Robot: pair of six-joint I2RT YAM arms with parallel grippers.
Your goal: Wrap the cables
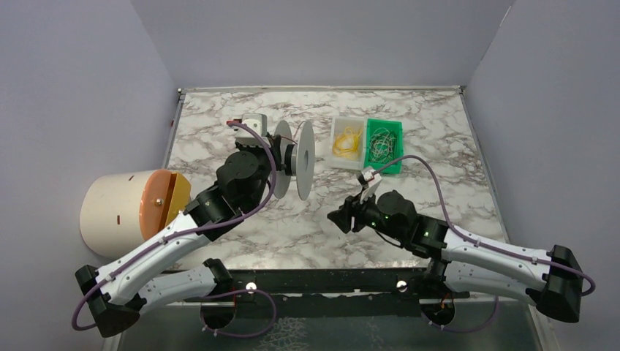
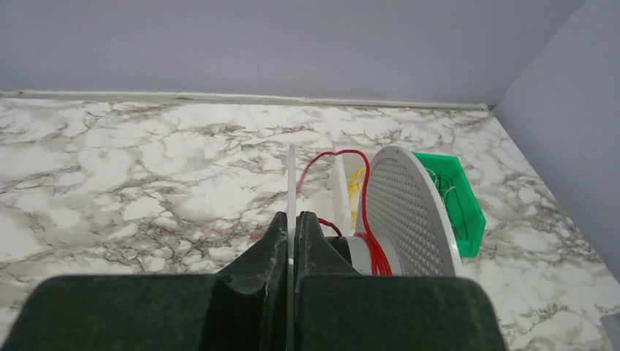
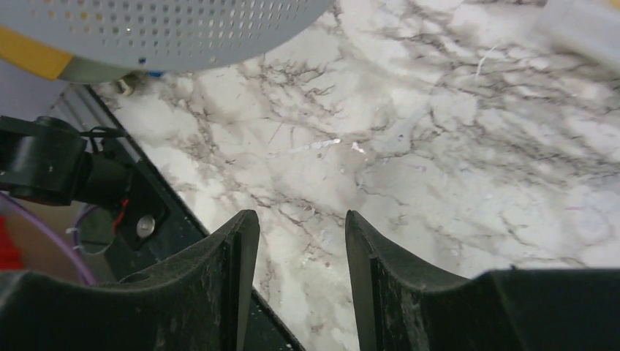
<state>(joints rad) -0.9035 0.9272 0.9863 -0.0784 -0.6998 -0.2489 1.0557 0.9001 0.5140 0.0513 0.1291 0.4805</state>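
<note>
The red cable (image 2: 375, 252) is wound in a few turns round the hub of a white spool (image 1: 295, 156), and one loop (image 2: 322, 156) arcs up between the two discs. My left gripper (image 2: 292, 219) is shut on the thin edge of the spool's plain disc (image 2: 292, 175). The perforated disc (image 2: 409, 212) stands to its right. In the top view the left gripper (image 1: 276, 170) sits against the spool's left side. My right gripper (image 3: 302, 219) is open with nothing between its fingers, hovering over the marble below the perforated disc (image 3: 183, 22). It also shows in the top view (image 1: 338, 217), to the spool's lower right.
A white bin (image 1: 347, 142) of yellow wires and a green bin (image 1: 384, 145) of pale wires stand behind the right arm. A cream cylinder with an orange face (image 1: 128, 208) lies at the table's left edge. A black rail (image 1: 329, 281) runs along the near edge.
</note>
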